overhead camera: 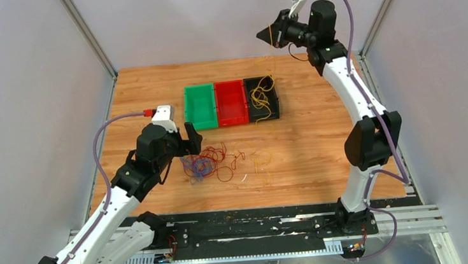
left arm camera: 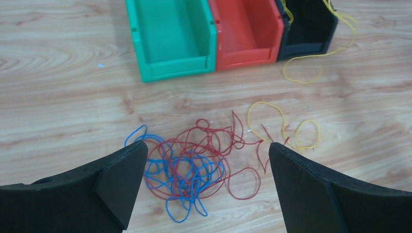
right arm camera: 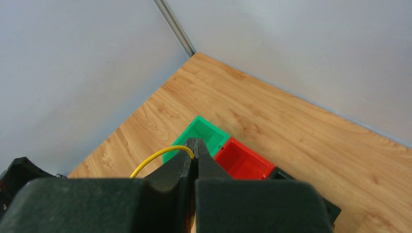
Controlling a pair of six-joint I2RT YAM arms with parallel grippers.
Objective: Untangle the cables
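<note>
Two grippers show. The left gripper (left arm camera: 206, 148) is spread wide and holds nothing. It hovers over a tangle (left arm camera: 189, 170) of red and blue cables, with its fingers (left arm camera: 121, 179) on either side of the heap; they do not touch it. The right gripper (right arm camera: 195, 145) is pressed together, pinching one yellow cable (right arm camera: 155, 158) at its tips. It is raised high, behind and to the right of the red bin (overhead camera: 231, 102). In the top view a faint yellow line runs down from it toward the black bin (left arm camera: 303, 48).

Three bins stand in a row, touching. The green bin (overhead camera: 200, 107) is on the left of the red bin and the black bin is on its right. The black bin holds a bunch of yellow cables (overhead camera: 260, 94), too knotted to count. One loop (left arm camera: 311, 68) spills over its front wall onto the table (overhead camera: 321, 137).

The tangle lies on the table in front of the red bin, slightly to its left. Its strands overlap too much to count. Loose yellow loops (left arm camera: 284, 126) lie in front of the red bin too, just right of the tangle, and the nearest one touches a red strand.
</note>
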